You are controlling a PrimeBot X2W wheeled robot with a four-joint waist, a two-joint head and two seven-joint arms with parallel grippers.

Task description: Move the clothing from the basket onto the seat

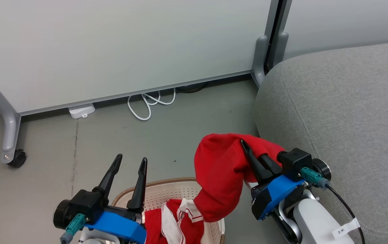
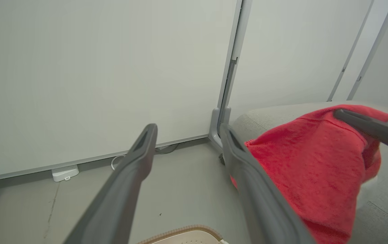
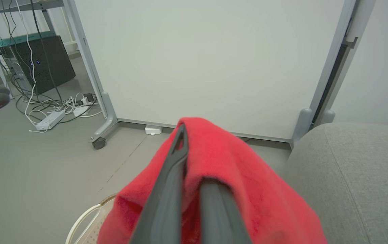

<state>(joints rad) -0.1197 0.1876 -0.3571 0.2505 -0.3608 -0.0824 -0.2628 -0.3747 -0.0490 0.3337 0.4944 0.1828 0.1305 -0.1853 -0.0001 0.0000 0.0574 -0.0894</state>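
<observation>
Pinches limp, bunched red garment (image 1: 219, 179) in right gripper (image 1: 252, 149) beside seat (image 1: 349, 101); holds left gripper (image 1: 131, 158) wide, empty; shows striped garment (image 1: 177, 220) crumpled in basket (image 1: 167, 190)

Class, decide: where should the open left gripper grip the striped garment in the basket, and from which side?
Probably the raised white-trimmed fold of the striped garment, from straight above: the basket walls block the sides, and that bunched ridge looks highest. The left gripper is open beside it.

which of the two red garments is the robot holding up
The plain red garment, pinched in the right gripper and hanging beside the seat; the white-striped garment lies in the basket.
</observation>
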